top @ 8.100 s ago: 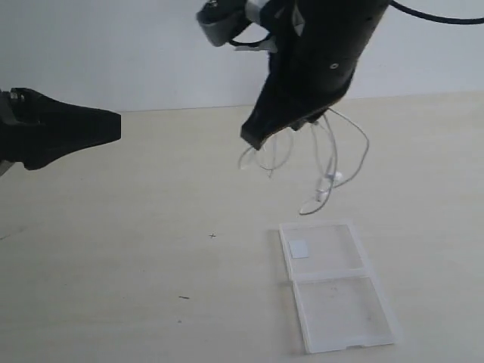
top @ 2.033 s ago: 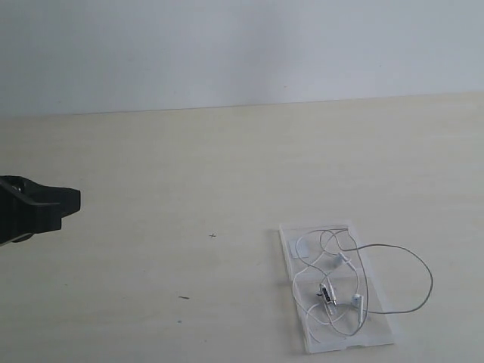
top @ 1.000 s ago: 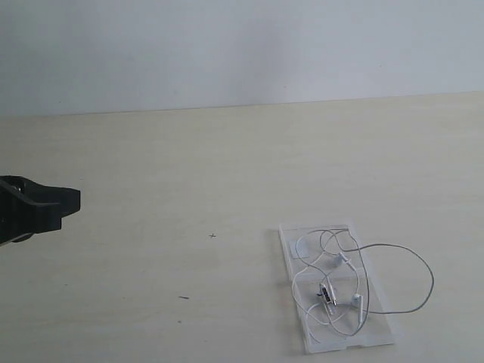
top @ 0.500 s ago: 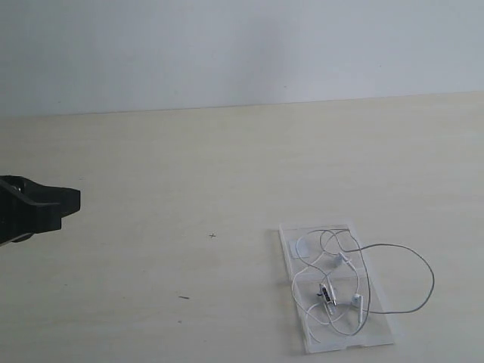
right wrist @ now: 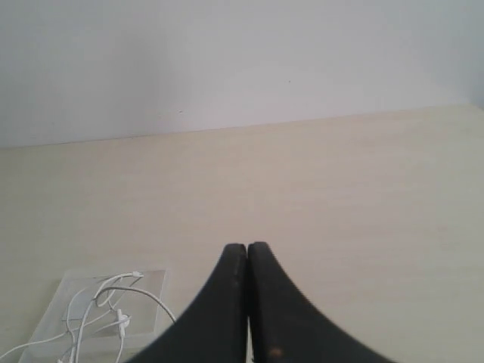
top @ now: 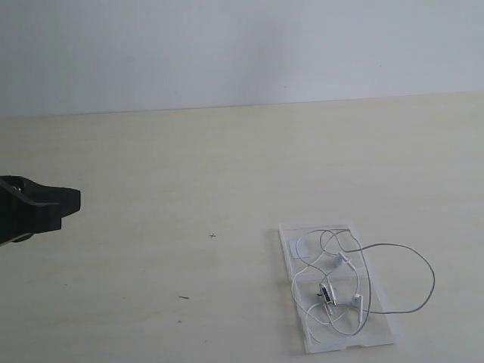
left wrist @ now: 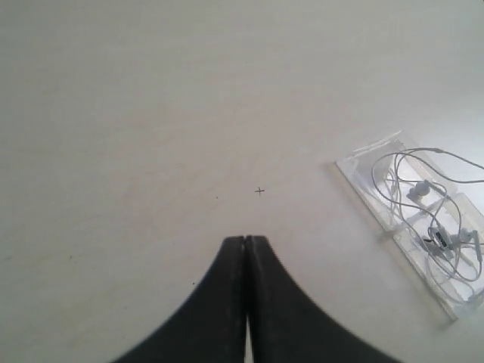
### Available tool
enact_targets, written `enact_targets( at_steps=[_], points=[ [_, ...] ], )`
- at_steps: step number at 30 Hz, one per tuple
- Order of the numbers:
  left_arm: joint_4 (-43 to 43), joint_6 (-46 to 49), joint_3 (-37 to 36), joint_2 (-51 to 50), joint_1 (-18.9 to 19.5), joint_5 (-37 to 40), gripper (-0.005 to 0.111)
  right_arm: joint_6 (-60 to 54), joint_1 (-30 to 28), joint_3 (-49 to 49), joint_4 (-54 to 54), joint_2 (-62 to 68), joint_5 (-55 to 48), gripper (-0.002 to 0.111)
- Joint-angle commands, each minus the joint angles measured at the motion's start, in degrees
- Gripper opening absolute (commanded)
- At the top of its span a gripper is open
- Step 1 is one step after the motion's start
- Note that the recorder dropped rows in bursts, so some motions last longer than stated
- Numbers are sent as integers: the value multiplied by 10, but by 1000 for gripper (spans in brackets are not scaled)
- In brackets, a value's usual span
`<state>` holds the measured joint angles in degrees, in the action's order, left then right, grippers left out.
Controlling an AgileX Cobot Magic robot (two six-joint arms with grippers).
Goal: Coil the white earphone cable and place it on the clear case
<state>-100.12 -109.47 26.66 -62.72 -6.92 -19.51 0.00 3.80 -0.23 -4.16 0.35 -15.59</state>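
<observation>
The white earphone cable [top: 344, 283] lies in loose loops on the clear case [top: 382, 333], with one wide loop hanging over the case's right edge onto the table. The left wrist view shows the same cable [left wrist: 431, 219] on the case [left wrist: 355, 170], and the right wrist view shows the cable [right wrist: 106, 306] on the case [right wrist: 151, 283]. My left gripper [top: 72, 198] is shut and empty at the far left, well away from the case. In its own view the left gripper [left wrist: 246, 240] has its jaws pressed together. My right gripper [right wrist: 247, 248] is shut and empty, out of the exterior view.
The pale wooden table [top: 227, 166] runs back to a white wall [top: 242, 45]. A small cross mark [top: 212, 235] and a dark speck [top: 184, 297] sit on the tabletop left of the case.
Eight seconds ago the right gripper held the cable above the case; the cable now lies on the case and that arm has left the exterior view. Nothing on the table has moved in the last second.
</observation>
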Motion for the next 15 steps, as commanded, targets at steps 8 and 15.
enact_targets(
  at_steps=[8,15],
  points=[
    [2,193,-2,126,0,93,0,0,-3,2,-1,-3,3,0],
    [2,181,-16,431,2,155,0,0,-3,2,-1,-3,3,0]
  ],
)
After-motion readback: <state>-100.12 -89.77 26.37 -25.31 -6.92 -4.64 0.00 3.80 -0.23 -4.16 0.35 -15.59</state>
